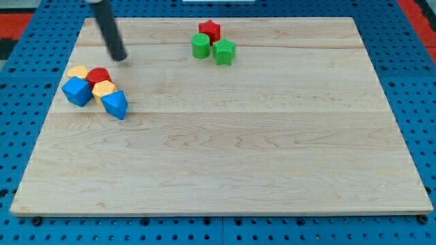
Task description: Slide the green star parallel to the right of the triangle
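Camera view, my tip point(120, 57) touching nothing, behind blue triangle point(115, 104)

Near the top of the counter point(238, 156), the red star point(209, 30) lies behind the green cylinder point(200, 46) and the green star point(224, 52). Far left, the blue triangle point(115, 105) lies right of the blue cube point(77, 91).

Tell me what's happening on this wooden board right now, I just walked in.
A robot arm ending in a dark rod is working over a wooden board. My tip sits near the view's top left, touching no block, just behind a cluster of a blue cube, yellow blocks, a red block and a blue triangle. The green star sits far off at the view's top centre, bunched with a green cylinder and a red star, not yet beside the triangle.
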Robot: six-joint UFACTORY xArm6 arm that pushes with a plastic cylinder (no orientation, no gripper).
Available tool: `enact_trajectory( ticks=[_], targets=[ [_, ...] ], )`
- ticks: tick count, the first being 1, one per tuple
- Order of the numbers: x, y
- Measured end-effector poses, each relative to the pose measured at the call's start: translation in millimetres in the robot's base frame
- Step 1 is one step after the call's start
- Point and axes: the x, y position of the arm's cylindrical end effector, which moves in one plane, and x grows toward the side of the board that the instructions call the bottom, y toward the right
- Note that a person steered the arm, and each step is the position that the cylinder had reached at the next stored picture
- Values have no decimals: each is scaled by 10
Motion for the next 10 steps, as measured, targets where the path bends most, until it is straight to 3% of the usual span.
enact_trajectory(
  ticks=[1,3,4,5,8,10],
  targets=[
    [-733,845],
    [-735,2269],
    [-297,2168],
    [-258,2258],
    [563,758],
    [875,1099]
  ],
)
